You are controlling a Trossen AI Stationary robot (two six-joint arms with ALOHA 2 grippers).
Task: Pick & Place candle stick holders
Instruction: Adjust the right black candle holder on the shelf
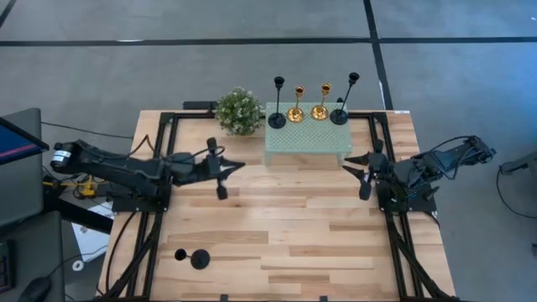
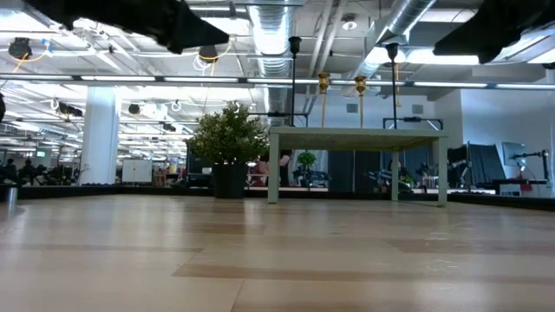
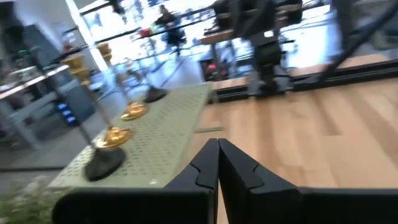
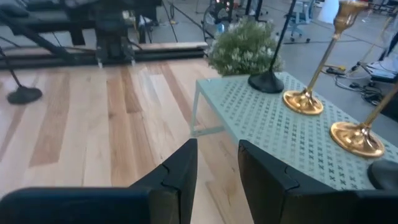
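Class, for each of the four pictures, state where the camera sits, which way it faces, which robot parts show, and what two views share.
High: above the table, looking straight down; both arms, left claw, right claw.
Low: at tabletop height, looking level at the mint stand; dark arm parts at the top edge.
Left wrist: on the left arm, facing the stand; its claw shut.
Right wrist: on the right arm, facing the stand; its claw open.
Shared: both wrist views show the gold holders on the stand.
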